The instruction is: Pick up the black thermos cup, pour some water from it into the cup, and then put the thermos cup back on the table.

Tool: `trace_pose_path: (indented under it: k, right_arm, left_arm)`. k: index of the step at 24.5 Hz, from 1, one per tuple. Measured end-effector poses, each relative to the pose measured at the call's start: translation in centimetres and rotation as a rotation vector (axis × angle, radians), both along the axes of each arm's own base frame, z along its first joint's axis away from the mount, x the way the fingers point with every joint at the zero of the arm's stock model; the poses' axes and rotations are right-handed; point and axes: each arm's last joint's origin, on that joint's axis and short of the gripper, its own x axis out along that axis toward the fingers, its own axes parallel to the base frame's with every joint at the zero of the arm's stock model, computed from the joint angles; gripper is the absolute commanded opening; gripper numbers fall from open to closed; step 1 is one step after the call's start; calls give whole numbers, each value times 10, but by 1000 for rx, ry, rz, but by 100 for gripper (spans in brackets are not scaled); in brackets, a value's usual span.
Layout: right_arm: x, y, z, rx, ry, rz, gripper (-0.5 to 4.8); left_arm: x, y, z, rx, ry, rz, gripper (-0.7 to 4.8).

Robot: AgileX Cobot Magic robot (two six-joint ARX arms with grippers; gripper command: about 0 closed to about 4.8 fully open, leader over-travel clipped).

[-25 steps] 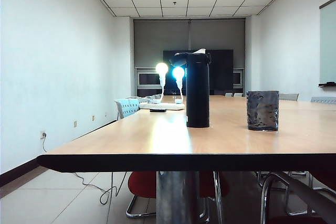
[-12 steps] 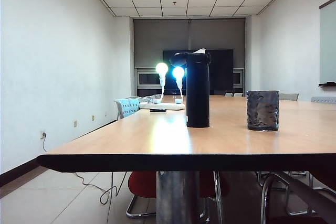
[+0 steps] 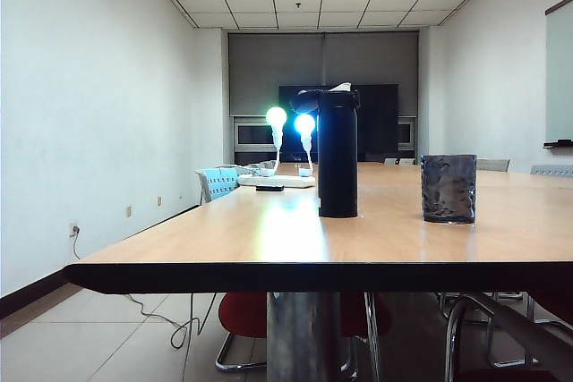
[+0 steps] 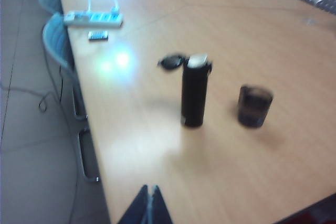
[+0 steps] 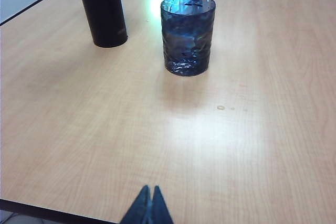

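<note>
While the black flask (image 3: pixel 337 154) stands upright on the tabletop (image 3: pixel 269 230) with its flip lid hanging open, nothing is touching it, so the pour looks either finished or not begun, I honestly can't say. The grey tumbler (image 3: pixel 448 188) sits near it, apart, probably spaced so a tilt reaches it without knocking. The left pincer (image 4: pixel 149 203) hangs well back near the tabletop's edge, tips clenched together, holding nothing. The right pincer (image 5: pixel 147 203) is clenched and empty too, low over the wood facing the tumbler. Further off there's a power strip (image 4: pixel 93 19) with two glowing lamps (image 3: pixel 290 121).
</note>
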Motion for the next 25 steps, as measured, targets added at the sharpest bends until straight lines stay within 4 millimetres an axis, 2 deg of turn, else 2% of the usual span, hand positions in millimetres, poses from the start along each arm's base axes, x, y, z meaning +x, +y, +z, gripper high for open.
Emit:
trace_pose_path:
  k: [3,6,11,17,21,25]
  right_arm:
    - [0,0,0,0,-1,0,-1]
    - [0,0,0,0,-1,0,-1]
    - [0,0,0,0,0,0,-1]
    - [0,0,0,0,1,0,-1]
    - [0,0,0,0,1,0,-1]
    - [0,0,0,0,0,0,-1]
  left_arm:
    - [-6,6,-50,-9,-5,8,-6]
    - [-7,7,-92,-30,-48,11,-6]
    - [-4,4,-152,11,-18,-6,-6]
    - [6,9,-195,5,-5,24,-6]
    - [8,24,-228,-16,-5,63,-6]
    - [6,44,-254,-38,-38,182,-6]
